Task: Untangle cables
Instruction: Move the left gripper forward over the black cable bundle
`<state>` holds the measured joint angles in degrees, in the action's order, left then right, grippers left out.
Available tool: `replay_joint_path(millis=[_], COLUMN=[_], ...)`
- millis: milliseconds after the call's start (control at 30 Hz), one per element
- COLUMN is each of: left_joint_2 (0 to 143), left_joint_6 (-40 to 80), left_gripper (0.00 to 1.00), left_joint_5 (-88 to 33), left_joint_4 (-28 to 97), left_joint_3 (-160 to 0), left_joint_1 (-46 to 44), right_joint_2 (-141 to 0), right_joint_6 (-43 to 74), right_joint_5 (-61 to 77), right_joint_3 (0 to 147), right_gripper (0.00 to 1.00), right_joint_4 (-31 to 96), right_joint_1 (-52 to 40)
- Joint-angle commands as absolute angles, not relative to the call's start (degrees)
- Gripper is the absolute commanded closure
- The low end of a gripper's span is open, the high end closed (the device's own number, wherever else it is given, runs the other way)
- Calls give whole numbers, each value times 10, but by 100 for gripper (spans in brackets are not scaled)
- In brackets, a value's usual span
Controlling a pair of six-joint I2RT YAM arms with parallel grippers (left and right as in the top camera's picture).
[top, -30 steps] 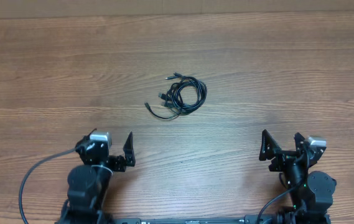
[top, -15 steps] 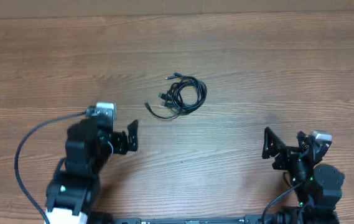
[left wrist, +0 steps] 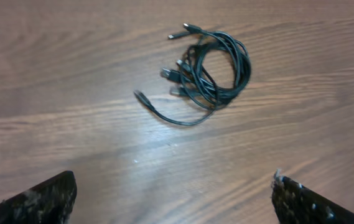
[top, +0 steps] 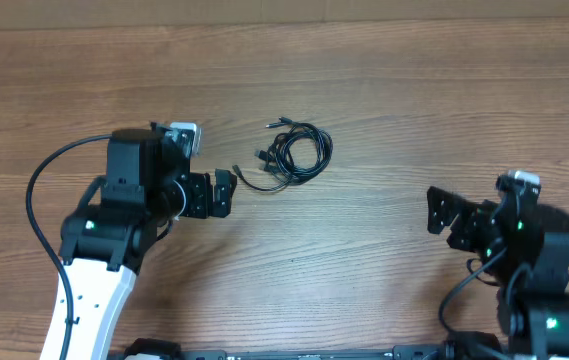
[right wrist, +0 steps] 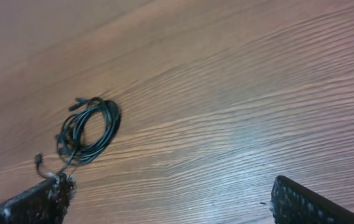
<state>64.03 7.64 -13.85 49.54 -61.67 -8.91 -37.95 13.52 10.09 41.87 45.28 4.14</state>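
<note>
Approach step: the tangled cables [top: 294, 155] lie untouched mid-tabletop [top: 414, 100], the left tool [top: 222, 192], fingers apart, sits just near their stray plug end [top: 237, 169], the right tool [top: 439, 212], likewise apart, is well right, and the next move calls for pinching that end.

Table [top: 414, 100]: brown wood-grain top, the grain and the long board seams running side to side, parallel to the far edge; the surface looks flat and unmarked in all three views. A soft pale sheen lies on the wood in the left wrist view and toward the lower part of the right wrist view. Beyond the far edge runs a narrow, lighter tan strip [top: 264, 10], plain in colour; its material cannot be told.
</note>
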Motion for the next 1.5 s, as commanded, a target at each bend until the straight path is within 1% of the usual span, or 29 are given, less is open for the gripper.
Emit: replay_joint_path(millis=[0, 100, 267, 400, 533, 767, 800, 833, 900, 1000, 1133, 1267, 1467], left_joint_2=[648, 648, 649, 649, 649, 651, 651, 651, 651, 652, 662, 713, 806], left_joint_6=[113, 112, 112, 119, 143, 204, 210, 218, 231, 232, 220, 177, 150], left_gripper=[1, 1, 1, 1, 1, 0, 4, 10, 11, 7, 5, 6, 1], left_joint_5=[-166, -145, -145, -147, -147, -151, -149, -149, -149, -148, -143, -142, -142], left_joint_4=[510, 514, 525, 525, 518, 448, 439, 430, 414, 391, 393, 446, 502], left_joint_3=[-646, -646, -646, -646, -646, -646, -646, -646, -646, -647, -670, -748, -854], left_joint_1=[-86, -86, -86, -86, -86, -86, -86, -86, -87, -87, -87, -87, -95], right_joint_2=[-432, -483, -552, -579, -581, -581, -581, -581, -581, -581, -581, -581, -581], right_joint_6=[137, 135, 135, 135, 135, 135, 135, 135, 135, 135, 135, 135, 135], right_joint_5=[123, 123, 123, 138, 190, 194, 194, 194, 194, 194, 194, 194, 194], right_joint_3=[495, 561, 667, 713, 718, 718, 718, 718, 718, 718, 718, 718, 718], right_gripper=[0, 0, 0, 0, 0, 0, 0, 0, 0, 0, 0, 0, 0], right_joint_4=[492, 550, 636, 666, 663, 664, 664, 664, 664, 664, 663, 664, 664], right_joint_1=[45, 45, 45, 45, 45, 45, 45, 45, 45, 45, 45, 45, 45])
